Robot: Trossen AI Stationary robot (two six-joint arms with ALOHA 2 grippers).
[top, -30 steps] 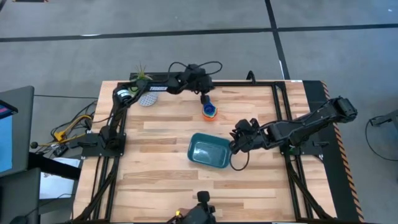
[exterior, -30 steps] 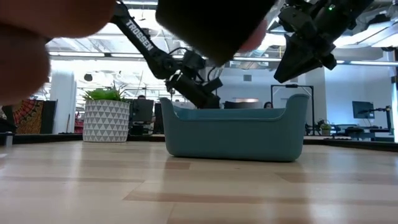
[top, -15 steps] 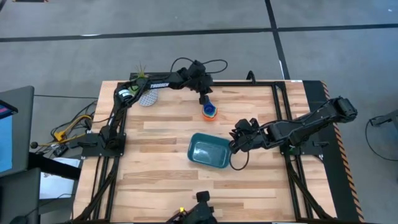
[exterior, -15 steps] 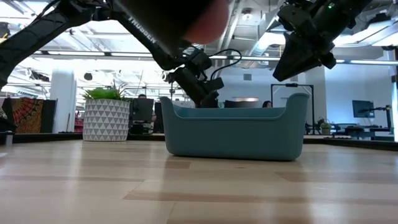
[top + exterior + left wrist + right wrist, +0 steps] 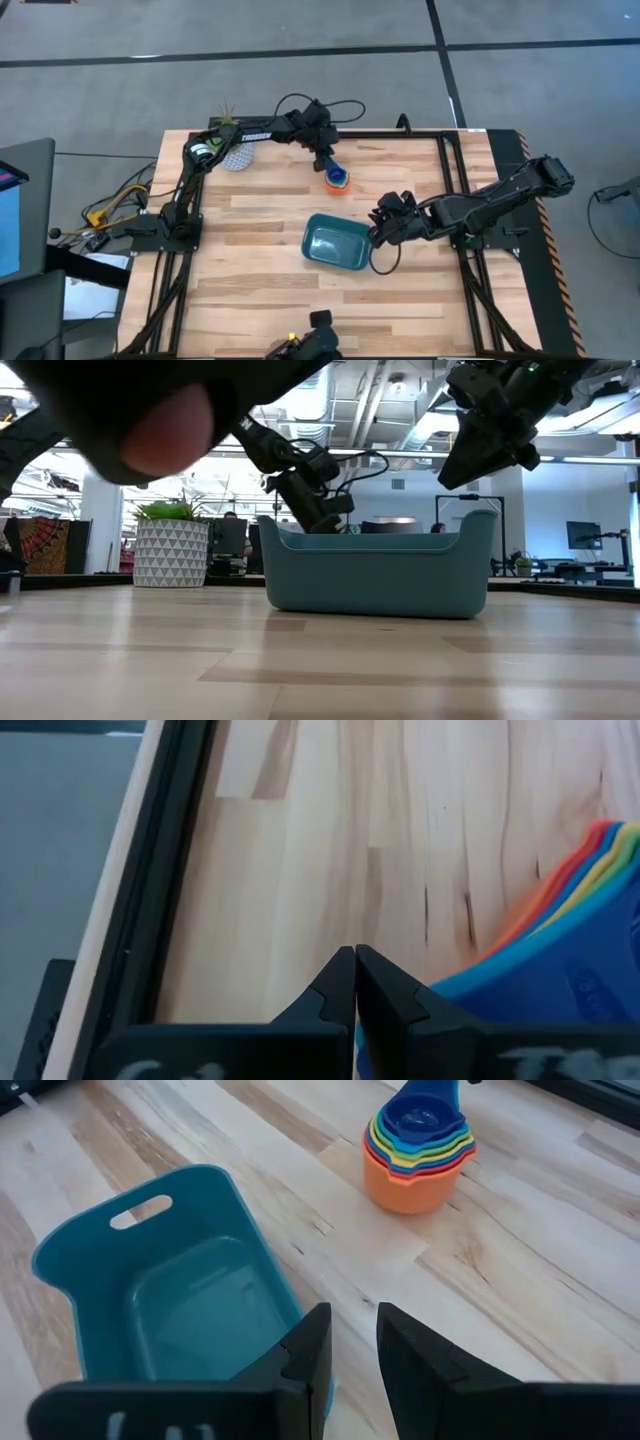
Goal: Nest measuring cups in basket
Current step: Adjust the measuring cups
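Observation:
The measuring cups point(image 5: 337, 179) point(image 5: 418, 1155) stand nested on the table, orange outermost and dark blue innermost. They are beyond the teal basket point(image 5: 337, 243) point(image 5: 380, 570), which is empty. My left gripper point(image 5: 326, 163) point(image 5: 355, 960) is shut and slants down at the stack's far side, right beside the fanned handles point(image 5: 575, 905). My right gripper point(image 5: 376, 236) point(image 5: 447, 482) point(image 5: 352, 1330) hangs a little above the basket's right end. Its fingers are slightly apart with nothing between them. My left gripper's shut fingers point(image 5: 395, 995) stand against or just beside the blue handle point(image 5: 500, 985) at the stack's far side, slanting down from the far left. I cannot tell whether they touch it.
A white patterned pot with a plant point(image 5: 172, 555) point(image 5: 236, 156) stands at the far left corner. A dark blurred shape point(image 5: 150, 410) close to the low camera covers that view's upper left. Bare wood lies near and left of the basket.
My left gripper has tipped more steeply downward at the far side of the cup stack while moving a little lower and staying shut. The blurred shape in front of the low camera has shifted. My right gripper has kept still.

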